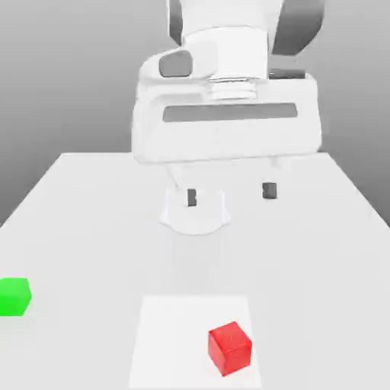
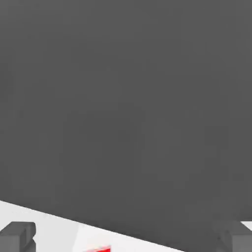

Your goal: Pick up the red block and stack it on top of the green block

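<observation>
gripper [image 1: 229,194]: jaws spread wide, empty, hung well above and behind red block [image 1: 230,347] | green block [image 1: 14,296]: well apart, toward the exterior view's left of red block | risk: you could have clipped an edge of that turned cube and skidded it.

A simulated robot test scene: a bare white table [image 1: 91,221] against a featureless grey backdrop.

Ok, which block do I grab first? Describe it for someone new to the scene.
Start at the white table; a paler square patch lies on its near edge. The red block sits on that patch. The only other cube, the green block, sits apart at the exterior view's left.
</observation>
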Available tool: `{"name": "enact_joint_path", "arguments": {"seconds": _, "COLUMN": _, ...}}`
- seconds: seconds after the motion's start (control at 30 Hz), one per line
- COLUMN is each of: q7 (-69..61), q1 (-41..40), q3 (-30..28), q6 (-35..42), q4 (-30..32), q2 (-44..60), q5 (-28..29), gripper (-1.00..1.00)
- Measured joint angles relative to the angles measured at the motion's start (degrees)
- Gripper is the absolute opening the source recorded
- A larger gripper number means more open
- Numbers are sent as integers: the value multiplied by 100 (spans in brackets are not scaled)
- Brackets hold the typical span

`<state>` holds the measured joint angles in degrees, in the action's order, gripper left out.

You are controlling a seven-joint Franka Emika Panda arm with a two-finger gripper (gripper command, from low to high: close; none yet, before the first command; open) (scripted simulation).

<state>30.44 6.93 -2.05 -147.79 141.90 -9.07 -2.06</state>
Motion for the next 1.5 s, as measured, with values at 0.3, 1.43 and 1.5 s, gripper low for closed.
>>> {"name": "enact_joint_path", "arguments": {"seconds": 0.3, "q7": -556, "q1": 141, "q3": 65, "q6": -884, "q4": 446, "q2": 1862, "q5": 130, "gripper": 0}}
{"name": "enact_joint_path", "arguments": {"seconds": 1.43, "q7": -1327, "q1": -2379, "q3": -2163, "q6": -176, "q4": 197, "q2": 1542, "q5": -283, "gripper": -100}}
{"name": "enact_joint_path", "arguments": {"seconds": 1.5, "q7": -1441, "q1": -2666, "q3": -2361, "q6": -167, "q4": 162, "q2": 1584, "q5": -378, "gripper": -100}}
